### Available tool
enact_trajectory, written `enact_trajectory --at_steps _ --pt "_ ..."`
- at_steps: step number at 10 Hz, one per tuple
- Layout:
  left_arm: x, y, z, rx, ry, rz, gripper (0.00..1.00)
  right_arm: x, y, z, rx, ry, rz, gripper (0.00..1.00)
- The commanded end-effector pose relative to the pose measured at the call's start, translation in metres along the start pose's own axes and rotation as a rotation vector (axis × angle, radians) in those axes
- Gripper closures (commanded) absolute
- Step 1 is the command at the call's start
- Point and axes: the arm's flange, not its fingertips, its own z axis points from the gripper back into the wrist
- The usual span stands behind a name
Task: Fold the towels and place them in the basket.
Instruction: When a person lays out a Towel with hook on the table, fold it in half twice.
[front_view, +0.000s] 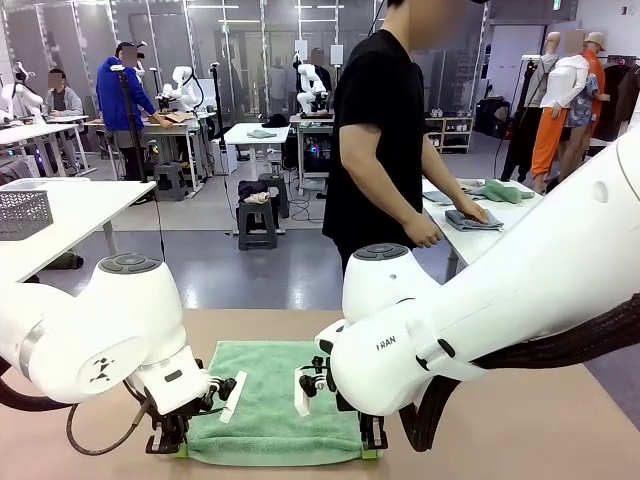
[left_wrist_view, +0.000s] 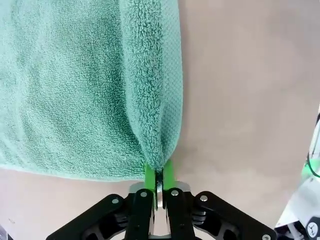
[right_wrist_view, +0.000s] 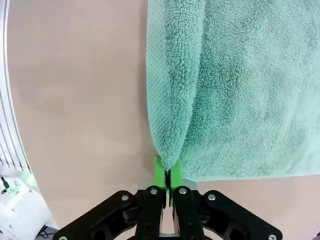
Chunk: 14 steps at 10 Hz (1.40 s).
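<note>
Pinching the near edge of a mint green towel (front_view: 268, 395), both claws sat low over the tan surface (front_view: 255, 325). The left claw (left_wrist_view: 159, 172) was closed down tight, its green pads (left_wrist_view: 149, 175) pressed together on one near corner of the towel. There the terry cloth was gathered into a raised ridge that ran away from the fingertips. The right claw (right_wrist_view: 167, 172) was clamped just as narrowly on the other near corner, with a matching bunched ridge rising out of its grip. From the front, the left claw gripped the towel's near left corner and the right claw its near right corner. The rest of the cloth lay spread flat on the surface between the two white arms.

Across the surface a person (front_view: 378, 130) in a black shirt stood turned toward a white surface (front_view: 455, 245) at picture right. One hand (front_view: 470, 209) rested on a folded grey-blue towel (front_view: 478, 222). A crumpled green towel (front_view: 503, 190) lay just beyond it. Far to the left, a dark grey mesh basket (front_view: 22, 213) stood on another white surface.
</note>
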Motion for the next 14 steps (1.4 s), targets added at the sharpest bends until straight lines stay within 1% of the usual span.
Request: enact_trajectory --at_steps 1,5,6,9,11,14 --pt "0.000 0.000 0.000 0.000 0.000 -0.001 1.00 -0.001 -0.001 -0.001 0.001 -0.001 0.000 1.00" --pt "0.000 0.000 0.000 0.000 0.000 -0.001 1.00 -0.001 -0.001 -0.001 0.001 -0.001 0.000 1.00" --pt "0.000 0.000 0.000 0.000 0.000 0.000 0.93 0.000 0.000 0.000 0.000 0.000 0.000 0.95" --pt "-0.011 0.010 0.024 -0.042 -0.016 -0.011 0.93 -0.006 -0.006 0.022 0.000 0.021 0.026 0.95" --pt "-0.014 0.019 0.040 -0.077 -0.001 -0.029 0.93 -0.005 -0.013 0.038 -0.005 0.007 0.044 0.95" --pt "-0.009 0.033 0.055 -0.118 0.013 -0.046 0.93 -0.003 -0.021 0.052 0.020 -0.027 0.070 0.95"
